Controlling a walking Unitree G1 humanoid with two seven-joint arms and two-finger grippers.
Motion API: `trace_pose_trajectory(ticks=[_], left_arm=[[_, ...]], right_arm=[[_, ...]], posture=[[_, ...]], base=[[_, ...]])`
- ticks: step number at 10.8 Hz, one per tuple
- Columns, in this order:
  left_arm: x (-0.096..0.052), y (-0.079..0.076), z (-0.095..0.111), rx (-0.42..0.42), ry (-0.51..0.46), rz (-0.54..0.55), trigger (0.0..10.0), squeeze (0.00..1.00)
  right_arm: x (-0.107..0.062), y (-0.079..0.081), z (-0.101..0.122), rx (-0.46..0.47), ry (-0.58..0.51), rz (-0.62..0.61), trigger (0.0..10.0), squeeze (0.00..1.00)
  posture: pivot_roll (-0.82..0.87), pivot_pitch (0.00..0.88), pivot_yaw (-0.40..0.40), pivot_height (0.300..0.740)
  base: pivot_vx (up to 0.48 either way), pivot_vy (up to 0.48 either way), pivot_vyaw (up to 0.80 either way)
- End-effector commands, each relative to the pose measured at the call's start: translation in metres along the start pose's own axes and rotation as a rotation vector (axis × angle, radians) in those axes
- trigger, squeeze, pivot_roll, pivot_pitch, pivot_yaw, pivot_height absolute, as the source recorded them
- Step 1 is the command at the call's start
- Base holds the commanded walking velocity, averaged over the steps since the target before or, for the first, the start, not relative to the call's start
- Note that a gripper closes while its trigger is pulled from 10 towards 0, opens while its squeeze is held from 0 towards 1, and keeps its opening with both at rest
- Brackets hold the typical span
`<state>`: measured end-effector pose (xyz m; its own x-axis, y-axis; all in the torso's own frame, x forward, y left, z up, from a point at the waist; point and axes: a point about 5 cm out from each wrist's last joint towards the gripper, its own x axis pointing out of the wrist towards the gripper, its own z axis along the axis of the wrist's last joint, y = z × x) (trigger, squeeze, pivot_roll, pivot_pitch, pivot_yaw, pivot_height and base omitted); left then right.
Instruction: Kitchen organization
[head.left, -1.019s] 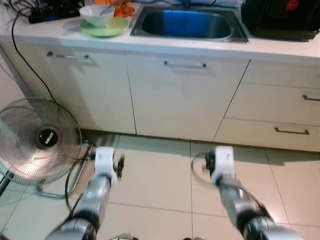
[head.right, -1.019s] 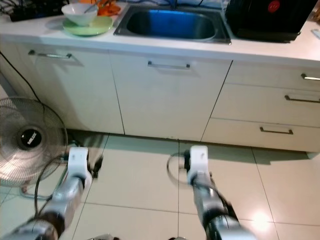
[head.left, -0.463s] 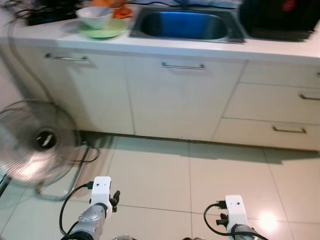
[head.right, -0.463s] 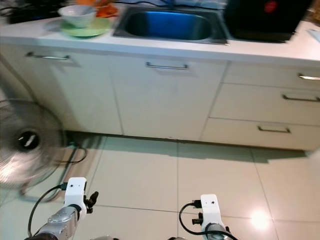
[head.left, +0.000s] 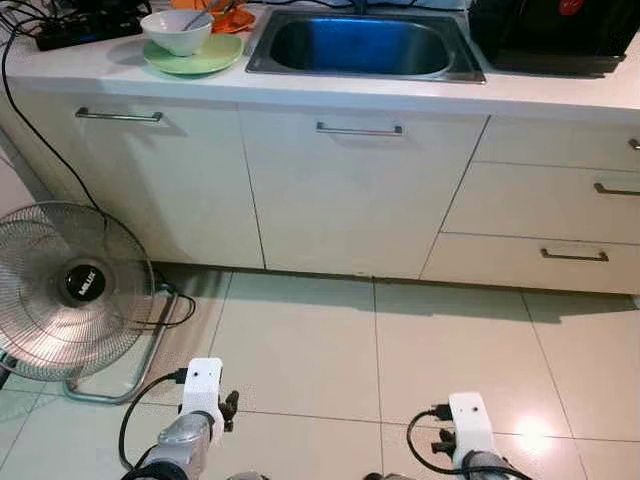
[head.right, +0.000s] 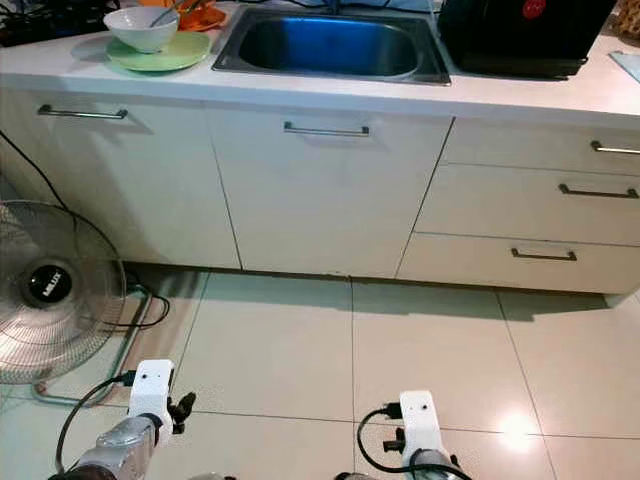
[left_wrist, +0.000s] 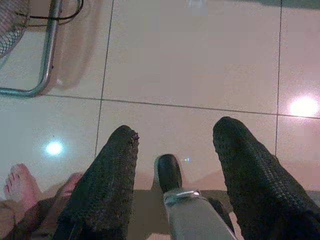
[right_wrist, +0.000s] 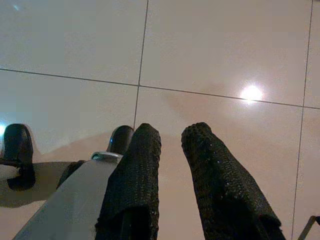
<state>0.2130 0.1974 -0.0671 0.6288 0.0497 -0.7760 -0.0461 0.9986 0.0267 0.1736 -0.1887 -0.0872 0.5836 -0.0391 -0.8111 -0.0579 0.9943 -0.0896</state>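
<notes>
A white bowl sits on a green plate at the left end of the white counter, with orange dishes behind it. A steel sink lies in the middle of the counter. Both arms hang low over the tiled floor, well short of the cabinets. My left gripper is open with a wide gap and holds nothing. My right gripper is open by a narrow gap and is also empty.
A standing fan with a trailing cable is on the floor at the left. A black appliance stands right of the sink. Cabinet doors and drawers face me. A person's bare foot rests near my left side.
Both arms have dropped from stretched forward to hanging low at the picture's bottom edge. The camera shifted and steadied; the kitchen items stayed in place.
</notes>
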Motion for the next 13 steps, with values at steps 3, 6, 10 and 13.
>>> trace_pose_trajectory(ticks=[3, 6, 10, 13], left_arm=[[0.001, 0.001, 0.001, 0.050, 0.072, 0.006, 10.0, 0.00], [0.002, 0.004, 0.010, 0.165, 0.024, 0.041, 10.0, 0.00], [0.002, 0.004, 0.013, 0.253, 0.013, 0.057, 10.0, 0.00], [0.002, 0.005, 0.012, 0.231, 0.020, 0.053, 10.0, 0.00]], right_arm=[[0.003, -0.004, 0.016, 0.010, -0.033, -0.002, 10.0, 0.00], [0.003, -0.002, 0.018, -0.002, -0.056, 0.002, 10.0, 0.00], [0.002, 0.012, 0.008, -0.015, -0.032, 0.027, 10.0, 0.00], [0.001, 0.011, 0.005, -0.010, -0.024, 0.025, 10.0, 0.00]], posture=[[0.02, 0.090, -0.004, 0.740], [0.02, 0.092, -0.004, 0.740], [0.02, 0.096, -0.004, 0.740], [0.02, 0.092, 0.003, 0.740]], base=[[0.000, 0.000, 0.00], [0.000, 0.000, 0.00], [0.000, 0.000, 0.00], [0.000, 0.000, 0.00]])
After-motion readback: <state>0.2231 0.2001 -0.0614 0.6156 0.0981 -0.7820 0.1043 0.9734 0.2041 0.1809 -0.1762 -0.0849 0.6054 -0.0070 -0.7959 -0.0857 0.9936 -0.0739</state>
